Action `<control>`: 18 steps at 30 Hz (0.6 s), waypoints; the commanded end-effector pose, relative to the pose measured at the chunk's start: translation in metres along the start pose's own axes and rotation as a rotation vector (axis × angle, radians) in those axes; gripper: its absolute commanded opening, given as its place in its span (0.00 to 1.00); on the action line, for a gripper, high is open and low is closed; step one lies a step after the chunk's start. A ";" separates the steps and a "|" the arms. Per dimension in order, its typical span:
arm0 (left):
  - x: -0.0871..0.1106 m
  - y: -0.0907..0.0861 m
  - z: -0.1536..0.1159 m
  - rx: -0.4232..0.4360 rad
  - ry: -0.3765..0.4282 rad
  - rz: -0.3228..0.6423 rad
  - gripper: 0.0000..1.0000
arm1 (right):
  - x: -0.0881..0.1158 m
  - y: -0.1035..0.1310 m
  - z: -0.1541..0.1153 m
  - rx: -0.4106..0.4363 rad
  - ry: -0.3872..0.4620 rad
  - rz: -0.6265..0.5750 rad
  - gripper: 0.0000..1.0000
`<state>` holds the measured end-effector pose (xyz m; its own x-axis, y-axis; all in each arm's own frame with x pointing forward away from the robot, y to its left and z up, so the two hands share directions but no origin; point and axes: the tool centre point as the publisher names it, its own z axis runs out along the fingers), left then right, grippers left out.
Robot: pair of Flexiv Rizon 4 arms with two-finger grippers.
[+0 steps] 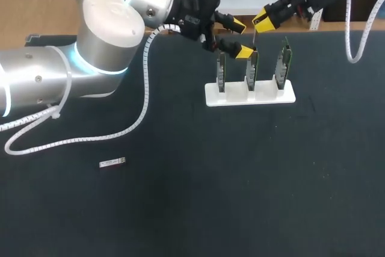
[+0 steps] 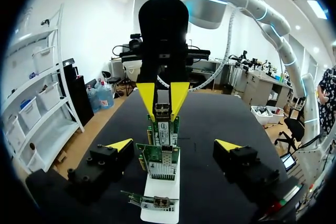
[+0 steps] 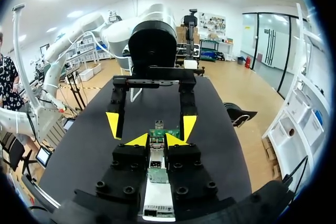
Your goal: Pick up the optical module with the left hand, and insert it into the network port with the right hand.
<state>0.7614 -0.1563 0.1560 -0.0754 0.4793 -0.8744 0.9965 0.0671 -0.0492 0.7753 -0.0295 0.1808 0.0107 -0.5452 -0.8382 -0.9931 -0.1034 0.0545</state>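
Head view: on the worktop (image 1: 180,209), the left gripper (image 1: 240,39) hangs released over the white holder (image 1: 249,95) of three circuit boards (image 1: 281,64). The right gripper (image 1: 263,22) is above the holder.

Left wrist view: the right fingers (image 2: 147,98) clench the optical module (image 2: 163,111) above the holder's middle board.

Right wrist view: the module sits pinched above the holder.

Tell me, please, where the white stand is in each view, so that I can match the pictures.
Head view: the stand is right of the middle, towards the far edge.
Left wrist view: the stand lies between the fingers of the open left hand.
Right wrist view: the stand lies under the right hand, which is shut on the module.
Shared landmark: the green boards standing in the stand.
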 end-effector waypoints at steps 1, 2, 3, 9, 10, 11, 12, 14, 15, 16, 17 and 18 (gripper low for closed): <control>-0.001 0.002 0.001 0.003 0.005 -0.001 1.00 | 0.000 -0.002 0.000 -0.012 -0.001 -0.008 0.00; -0.001 0.002 0.001 0.003 0.005 -0.001 1.00 | 0.000 -0.002 0.001 -0.012 0.000 -0.008 0.00; -0.001 0.002 0.001 0.003 0.005 -0.001 1.00 | 0.001 -0.002 0.001 -0.011 0.005 -0.008 0.00; -0.001 0.002 0.001 0.003 0.005 -0.001 1.00 | 0.002 0.002 0.003 -0.004 0.010 -0.004 0.00; -0.001 0.002 0.001 0.003 0.005 -0.001 1.00 | 0.002 0.003 0.003 -0.003 0.009 -0.002 0.00; -0.001 0.002 0.001 0.003 0.005 -0.001 1.00 | 0.002 0.004 0.004 -0.001 0.008 -0.001 0.00; -0.001 0.002 0.001 0.003 0.005 -0.001 1.00 | 0.002 0.005 0.005 0.001 0.009 0.001 0.00; -0.001 0.002 0.001 0.003 0.005 -0.001 1.00 | 0.003 0.006 0.006 0.005 0.010 0.003 0.00; -0.001 0.002 0.001 0.003 0.005 -0.001 1.00 | 0.003 0.006 0.007 0.006 0.012 0.004 0.00; -0.001 0.002 0.001 0.003 0.005 -0.001 1.00 | 0.004 0.006 0.008 0.008 0.016 0.005 0.00; -0.001 0.002 0.001 0.003 0.005 -0.001 1.00 | 0.004 0.006 0.008 0.009 0.017 0.006 0.00; -0.001 0.002 0.001 0.003 0.005 -0.001 1.00 | 0.004 0.007 0.008 0.011 0.018 0.006 0.00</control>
<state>0.7614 -0.1563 0.1560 -0.0752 0.4791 -0.8746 0.9966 0.0670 -0.0489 0.7748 -0.0267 0.1733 0.0064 -0.5579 -0.8299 -0.9925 -0.1049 0.0629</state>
